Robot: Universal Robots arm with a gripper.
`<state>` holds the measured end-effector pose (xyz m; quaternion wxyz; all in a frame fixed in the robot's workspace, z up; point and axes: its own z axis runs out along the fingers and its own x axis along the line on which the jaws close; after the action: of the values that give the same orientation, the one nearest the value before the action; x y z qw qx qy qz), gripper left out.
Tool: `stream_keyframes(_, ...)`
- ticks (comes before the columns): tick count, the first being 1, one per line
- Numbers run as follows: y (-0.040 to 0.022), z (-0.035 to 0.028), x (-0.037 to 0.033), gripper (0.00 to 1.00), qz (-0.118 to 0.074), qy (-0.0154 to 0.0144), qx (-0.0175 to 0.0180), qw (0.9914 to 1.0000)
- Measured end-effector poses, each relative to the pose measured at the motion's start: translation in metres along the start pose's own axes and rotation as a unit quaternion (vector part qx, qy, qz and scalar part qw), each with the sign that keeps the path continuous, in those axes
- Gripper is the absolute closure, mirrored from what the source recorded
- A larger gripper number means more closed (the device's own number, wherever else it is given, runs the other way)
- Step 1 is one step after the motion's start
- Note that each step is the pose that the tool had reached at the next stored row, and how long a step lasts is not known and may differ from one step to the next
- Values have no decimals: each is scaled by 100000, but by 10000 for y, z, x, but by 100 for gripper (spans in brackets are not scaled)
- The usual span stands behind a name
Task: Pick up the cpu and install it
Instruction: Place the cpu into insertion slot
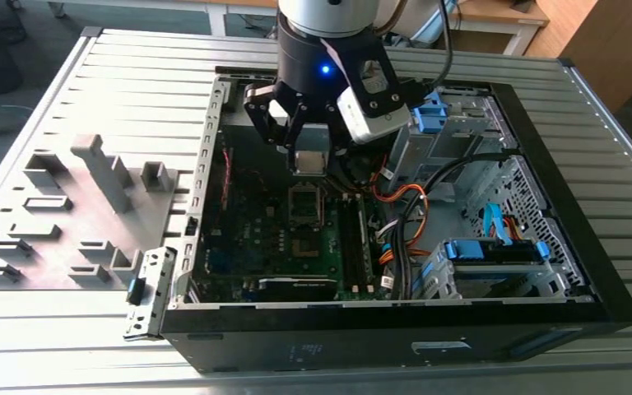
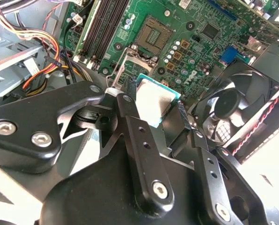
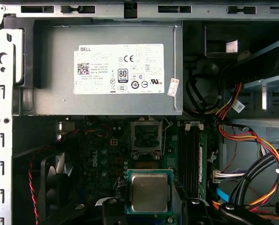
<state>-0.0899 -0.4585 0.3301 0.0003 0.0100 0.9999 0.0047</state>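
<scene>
Exterior view: hand (image 1: 309, 155) grips cpu (image 1: 309, 164) edges above open socket (image 1: 306, 202).

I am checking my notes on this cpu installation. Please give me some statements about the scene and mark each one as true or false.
1. The gripper is closed on the cpu. True.
2. The cpu sits in the socket. False: the socket is empty, and the cpu is held above the motherboard.
3. The computer case lies open, with its inside exposed. True.
4. The power supply lies outside the case. False: it sits inside the case.
</scene>
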Motion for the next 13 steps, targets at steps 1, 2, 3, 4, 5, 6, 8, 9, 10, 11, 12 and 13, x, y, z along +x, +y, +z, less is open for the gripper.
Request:
stream_keyframes(1, 0, 1, 0, 53, 0, 1, 1, 100000)
stream_keyframes(2, -1, 2, 0, 53, -2, 5, 7, 100000)
stream_keyframes(3, -1, 5, 1, 53, -2, 1, 1, 100000)
stream_keyframes(4, -3, 9, 1, 53, -2, 0, -5, 100000)
stream_keyframes(5, -8, 11, 2, 53, 0, 4, 6, 100000)
stream_keyframes(6, -16, 13, 2, 53, -2, 4, 9, 100000)
stream_keyframes(8, -32, 18, 5, 53, -1, 3, 4, 100000)
stream_keyframes(9, -42, 20, 6, 53, 1, 6, 11, 100000)
stream_keyframes(10, -55, 23, 8, 53, -2, 2, 5, 100000)
stream_keyframes(11, -67, 25, 9, 53, 0, 3, 5, 100000)
stream_keyframes(12, -76, 28, 10, 53, -1, 2, 2, 100000)
stream_keyframes(13, -82, 33, 12, 53, 3, 1, 2, 100000)
